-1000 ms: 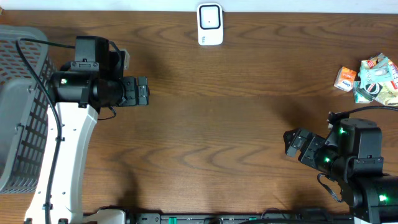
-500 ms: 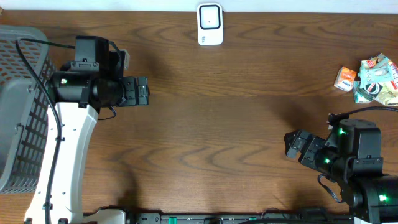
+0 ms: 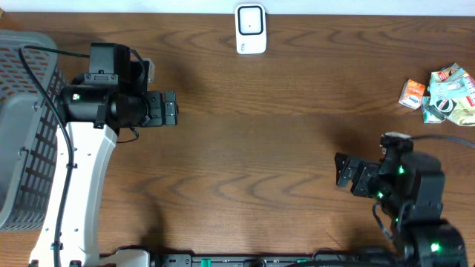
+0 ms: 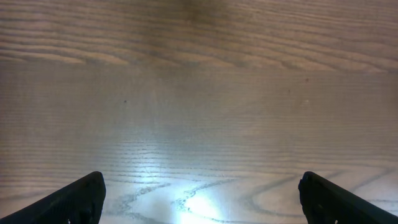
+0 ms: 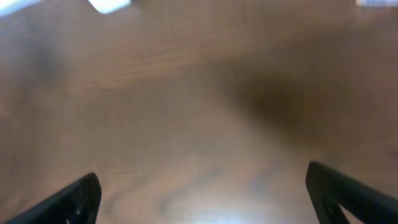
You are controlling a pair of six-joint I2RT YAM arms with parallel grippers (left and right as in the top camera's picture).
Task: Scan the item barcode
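Observation:
Several small packets, the items (image 3: 444, 92), lie in a pile at the table's right edge, an orange one (image 3: 413, 93) on the left of the pile. The white barcode scanner (image 3: 251, 29) stands at the far middle edge. My right gripper (image 3: 344, 170) hovers open over bare wood at the near right, well short of the pile; its wrist view is blurred, with both dark fingertips (image 5: 71, 200) wide apart and nothing between them. My left gripper (image 3: 170, 109) is open over bare wood at the left, its fingertips (image 4: 78, 200) far apart and empty.
A grey mesh basket (image 3: 22, 133) fills the left edge beside the left arm. The wooden table (image 3: 260, 148) runs between the two arms. A white blur (image 5: 112, 5) shows at the top of the right wrist view.
The right arm has swung and shifted slightly left, its gripper still open. The left arm has not moved.

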